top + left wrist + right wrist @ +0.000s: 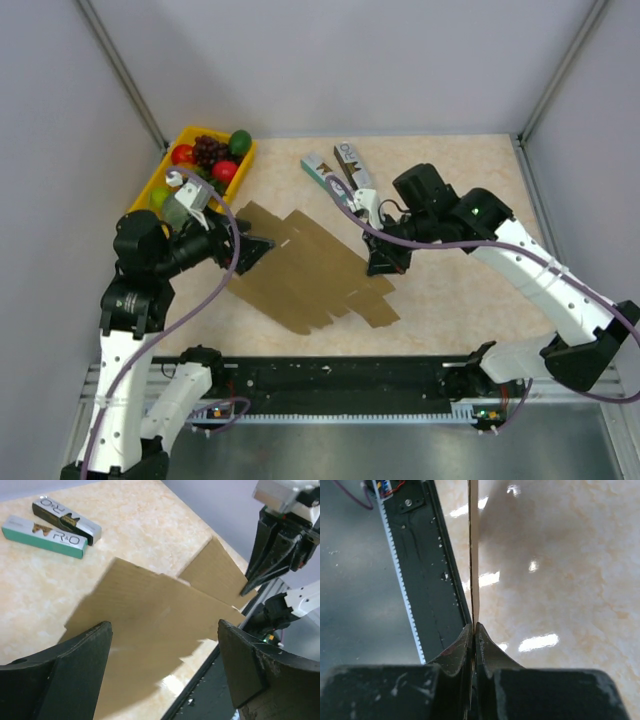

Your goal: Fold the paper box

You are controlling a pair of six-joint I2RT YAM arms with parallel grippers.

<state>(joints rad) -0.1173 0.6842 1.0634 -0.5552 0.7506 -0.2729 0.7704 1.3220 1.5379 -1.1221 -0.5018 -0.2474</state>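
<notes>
The paper box (305,268) is a flat brown die-cut cardboard sheet held up over the middle of the table. It also shows in the left wrist view (150,625). My right gripper (383,266) is shut on the sheet's right edge; in the right wrist view the thin cardboard edge (474,555) runs straight up from between the closed fingertips (474,630). My left gripper (255,250) is open at the sheet's left end, its two fingers (75,665) spread wide just above the cardboard, holding nothing.
A yellow fruit tray (158,182) with fruit stands at the back left. Two small printed boxes, teal (322,172) and brown-white (353,163), lie at the back centre. The black rail (340,385) runs along the table's near edge.
</notes>
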